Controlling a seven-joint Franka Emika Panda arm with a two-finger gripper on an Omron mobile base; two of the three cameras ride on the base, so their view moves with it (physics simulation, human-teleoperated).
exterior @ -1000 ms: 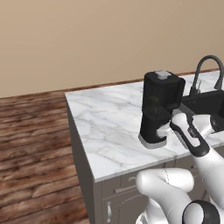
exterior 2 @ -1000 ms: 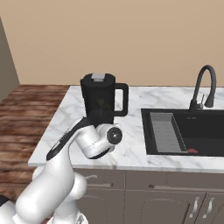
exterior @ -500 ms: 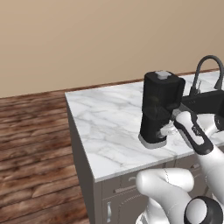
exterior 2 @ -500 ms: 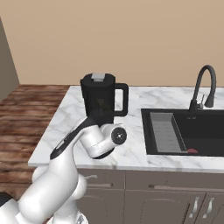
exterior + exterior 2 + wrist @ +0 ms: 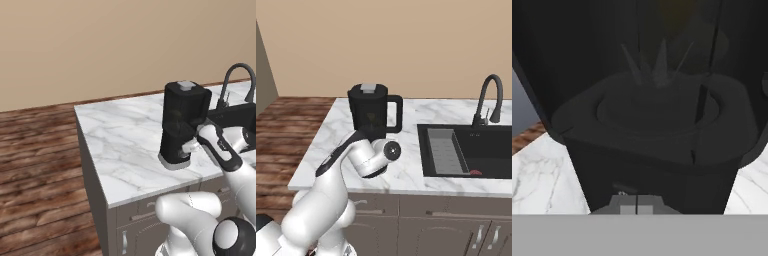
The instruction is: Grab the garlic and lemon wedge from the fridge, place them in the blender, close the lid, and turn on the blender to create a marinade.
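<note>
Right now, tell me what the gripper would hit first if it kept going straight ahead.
The blender: the shut gripper points at the front of its base, seemingly right against it, though actual contact is unclear.

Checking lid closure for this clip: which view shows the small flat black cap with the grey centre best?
The right base view: the small flat black cap with the grey centre sits unobstructed atop the tall black blender jar. The left base view shows it too, more edge-on. The hand view frames the jar's lower part.

blender: tall black boxy jar [image 5: 184, 111] on black base with light grey bottom rim, upright on marble counter [image 5: 125, 145], near its front edge
lid: flat black cap, grey square centre [image 5: 368, 88], seated on blender top
</note>
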